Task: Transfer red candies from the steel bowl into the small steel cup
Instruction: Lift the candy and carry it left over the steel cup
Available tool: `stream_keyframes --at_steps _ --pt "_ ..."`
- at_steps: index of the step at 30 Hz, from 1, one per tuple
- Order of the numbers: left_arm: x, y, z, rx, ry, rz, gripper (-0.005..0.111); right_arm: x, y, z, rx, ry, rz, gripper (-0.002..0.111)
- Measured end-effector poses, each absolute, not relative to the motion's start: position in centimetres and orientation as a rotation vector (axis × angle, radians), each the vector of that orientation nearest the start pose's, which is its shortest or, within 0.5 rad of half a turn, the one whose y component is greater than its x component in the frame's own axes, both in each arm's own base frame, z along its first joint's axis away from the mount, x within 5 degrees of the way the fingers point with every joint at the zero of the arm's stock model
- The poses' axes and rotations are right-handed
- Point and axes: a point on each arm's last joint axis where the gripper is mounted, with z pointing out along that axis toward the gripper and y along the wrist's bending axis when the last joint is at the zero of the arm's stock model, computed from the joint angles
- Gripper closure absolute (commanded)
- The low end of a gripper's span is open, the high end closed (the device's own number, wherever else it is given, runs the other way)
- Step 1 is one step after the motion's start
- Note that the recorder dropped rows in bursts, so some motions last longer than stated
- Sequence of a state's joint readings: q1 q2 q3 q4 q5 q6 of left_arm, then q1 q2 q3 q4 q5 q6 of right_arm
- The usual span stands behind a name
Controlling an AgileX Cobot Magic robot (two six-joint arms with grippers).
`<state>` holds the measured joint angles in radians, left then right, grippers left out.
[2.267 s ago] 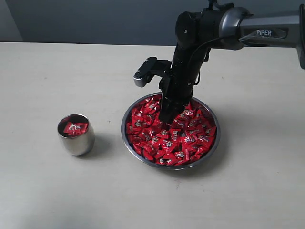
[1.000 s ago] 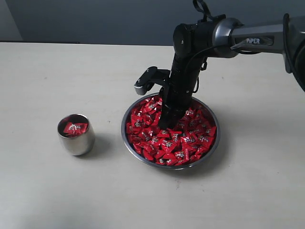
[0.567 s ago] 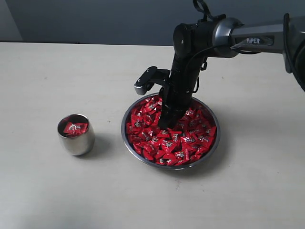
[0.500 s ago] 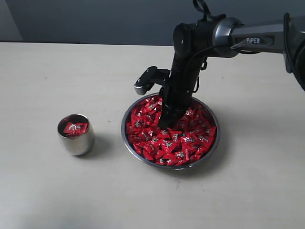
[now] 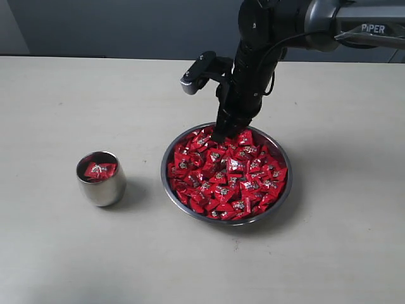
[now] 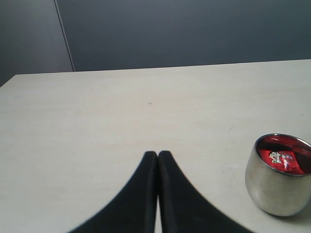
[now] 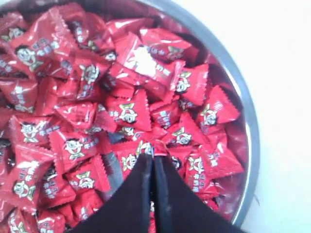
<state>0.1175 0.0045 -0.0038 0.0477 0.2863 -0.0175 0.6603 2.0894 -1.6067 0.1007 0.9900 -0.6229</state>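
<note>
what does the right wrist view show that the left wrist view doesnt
Only the right wrist view: the steel bowl heaped with red candies, and the shut right fingers. Only the left wrist view: the small steel cup with a candy inside, and the shut left fingers. Both: the pale table and red wrappers.

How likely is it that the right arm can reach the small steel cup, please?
Probably yes: its tool hangs above the steel bowl, and nothing stands between that and the steel cup.
</note>
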Motion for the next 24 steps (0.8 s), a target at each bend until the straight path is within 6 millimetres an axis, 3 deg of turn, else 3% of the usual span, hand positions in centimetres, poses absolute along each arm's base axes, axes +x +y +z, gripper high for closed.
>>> stream_keyframes --at_steps 5,13,20,24 --pt "5.4 0.8 18.8 -0.089 1.769 0.117 0.106 33.8 27.6 19.4 -1.588 2.373 0.197 0.109" --pt "5.4 0.8 18.8 -0.089 1.769 0.117 0.106 34.1 29.6 20.7 -1.312 2.317 0.478 0.109" --pt "5.4 0.8 18.8 -0.089 1.769 0.117 0.106 33.3 31.2 21.7 -1.355 2.158 0.74 0.109" --pt "5.4 0.8 18.8 -0.089 1.769 0.117 0.106 32.9 32.3 22.8 -1.477 2.033 0.796 0.109"
